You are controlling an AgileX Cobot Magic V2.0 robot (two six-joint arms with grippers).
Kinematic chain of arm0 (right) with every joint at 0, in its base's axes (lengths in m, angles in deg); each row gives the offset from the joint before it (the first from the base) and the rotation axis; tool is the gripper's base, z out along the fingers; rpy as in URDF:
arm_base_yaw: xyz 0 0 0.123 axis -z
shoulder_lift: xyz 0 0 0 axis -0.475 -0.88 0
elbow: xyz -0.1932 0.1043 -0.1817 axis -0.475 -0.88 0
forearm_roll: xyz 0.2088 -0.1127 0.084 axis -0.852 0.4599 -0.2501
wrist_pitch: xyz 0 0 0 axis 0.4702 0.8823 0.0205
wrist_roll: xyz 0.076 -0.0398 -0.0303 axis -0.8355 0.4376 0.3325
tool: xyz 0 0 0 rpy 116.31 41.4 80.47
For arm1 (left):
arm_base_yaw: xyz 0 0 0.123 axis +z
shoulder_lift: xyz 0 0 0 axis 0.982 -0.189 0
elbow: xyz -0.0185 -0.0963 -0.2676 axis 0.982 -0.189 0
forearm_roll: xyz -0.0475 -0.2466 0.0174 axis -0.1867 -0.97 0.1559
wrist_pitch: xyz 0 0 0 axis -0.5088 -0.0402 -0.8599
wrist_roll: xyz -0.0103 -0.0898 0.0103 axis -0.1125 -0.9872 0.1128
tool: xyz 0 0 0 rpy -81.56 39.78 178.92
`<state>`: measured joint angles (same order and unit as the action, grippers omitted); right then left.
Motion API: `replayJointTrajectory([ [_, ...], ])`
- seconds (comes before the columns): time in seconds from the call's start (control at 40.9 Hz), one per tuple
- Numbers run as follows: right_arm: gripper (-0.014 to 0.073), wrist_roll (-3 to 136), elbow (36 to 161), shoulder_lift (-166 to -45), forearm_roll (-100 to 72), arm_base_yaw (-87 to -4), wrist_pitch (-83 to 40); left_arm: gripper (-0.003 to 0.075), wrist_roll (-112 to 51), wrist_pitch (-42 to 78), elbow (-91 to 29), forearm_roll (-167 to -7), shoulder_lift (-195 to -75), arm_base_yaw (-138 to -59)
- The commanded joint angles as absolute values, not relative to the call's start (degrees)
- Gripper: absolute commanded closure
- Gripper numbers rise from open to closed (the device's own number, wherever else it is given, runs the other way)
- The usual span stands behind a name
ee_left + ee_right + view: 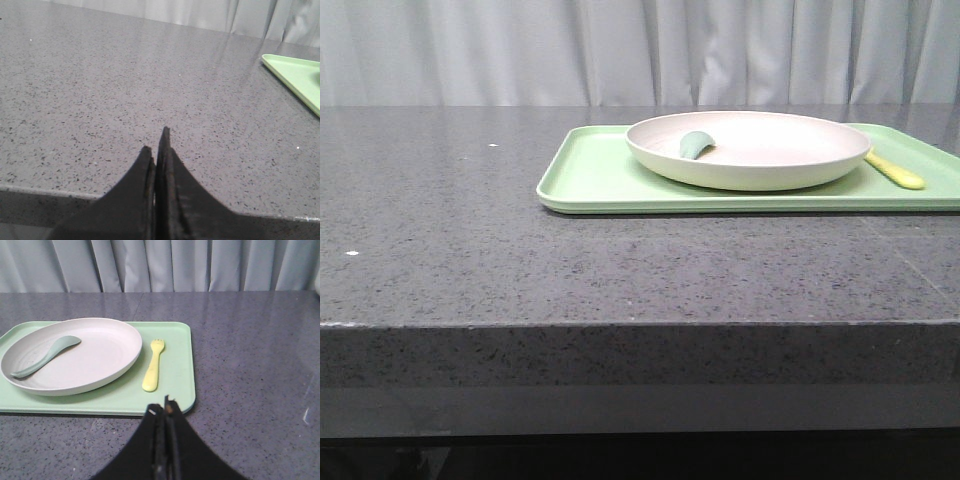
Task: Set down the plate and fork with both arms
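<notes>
Nearest the lens in each wrist view: dark tool fingers, pressed together, nothing between them. Left tool (159, 150) clenched on nothing, over bare speckled grey tabletop (125, 90), well apart from the tray, of which only one pale green corner (295, 75) shows, cut off at the picture's edge. Right tool (165, 407) likewise clenched and empty, just short of the tray's near edge; held well above the tabletop. No arm visible from the front.

Tray (595, 175) cut off at the right edge of the front view. Plate (750, 148) resting on the tray, toward the tray's left side as seen from the right wrist. Fork (153, 365) lying flat on the tray just beside the plate, tines pointing away from the right tool; from the front only the handle showing, the tines hidden behind the plate's rim. Grey-green spoon-like utensil (45, 356) lying inside the plate, mostly hidden from the front.
</notes>
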<state>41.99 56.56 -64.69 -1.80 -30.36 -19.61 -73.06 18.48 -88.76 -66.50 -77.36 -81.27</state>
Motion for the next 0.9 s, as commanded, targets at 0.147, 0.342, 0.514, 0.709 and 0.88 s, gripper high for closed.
replayJointTrajectory([
  [0.147,0.0663,43.7,51.5,-62.8,-1.0,-30.4,-26.2,0.0738,-73.1,14.2,-88.8,-66.6,-76.2,-81.2],
  [0.342,0.0663,45.6,42.6,-55.2,-1.0,-30.4,-28.2,0.0738,-73.1,14.2,-88.8,-66.6,-76.2,-81.2],
  [0.514,0.0663,45.6,37.5,-49.6,-1.0,-30.4,-28.2,0.0738,-73.1,14.2,-88.8,-66.6,-76.2,-81.2],
  [0.709,0.0663,45.6,36.6,-45.8,-1.0,-30.4,-25.9,0.0738,-73.1,14.2,-88.8,-66.6,-76.2,-81.2],
  [0.88,0.0663,45.6,36.6,-45.7,-1.0,-30.4,-25.7,0.0738,-73.1,14.2,-88.8,-66.6,-76.2,-81.2],
])
